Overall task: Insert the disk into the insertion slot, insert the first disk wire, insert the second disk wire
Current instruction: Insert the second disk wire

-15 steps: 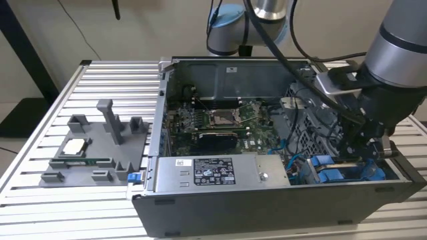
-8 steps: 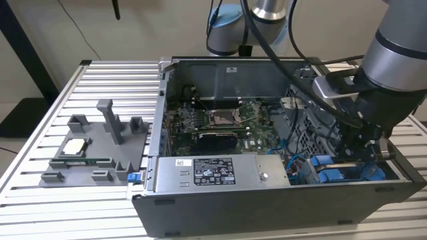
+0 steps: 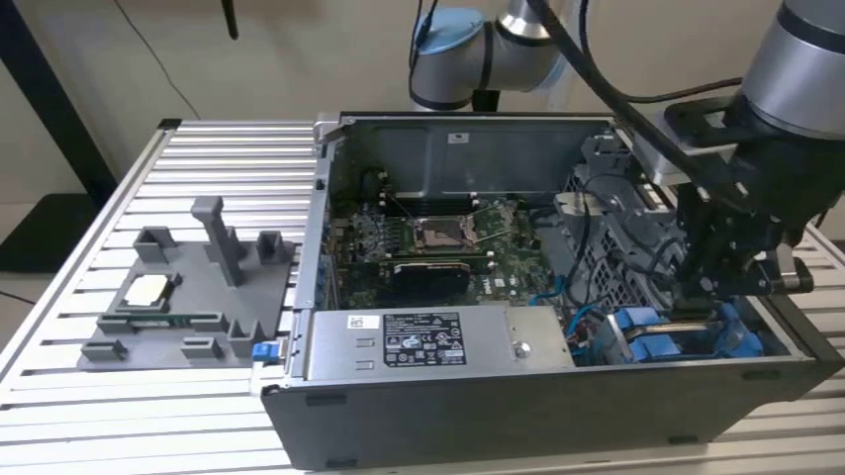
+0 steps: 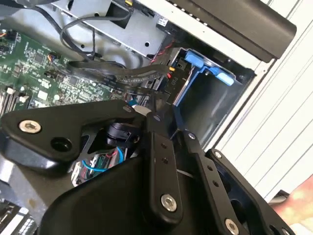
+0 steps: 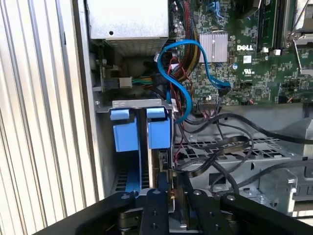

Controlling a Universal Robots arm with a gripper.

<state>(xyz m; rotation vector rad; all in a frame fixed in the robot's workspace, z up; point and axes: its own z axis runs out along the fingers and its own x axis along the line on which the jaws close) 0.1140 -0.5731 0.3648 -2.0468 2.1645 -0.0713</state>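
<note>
Ribbed table [image 3: 79, 396] carries the computer case [image 3: 528, 416]; tool [image 3: 696, 302], pinching the disk [image 5: 163, 166], risks snagging black cables near insertion slot [image 5: 108, 161].

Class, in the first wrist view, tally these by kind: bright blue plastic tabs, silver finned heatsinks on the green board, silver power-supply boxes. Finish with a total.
Blue plastic tabs: 2
Silver finned heatsink: 1
Silver power-supply box: 1
Total: 4

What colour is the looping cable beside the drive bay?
Bright blue cable, clearest in the first wrist view.
</note>
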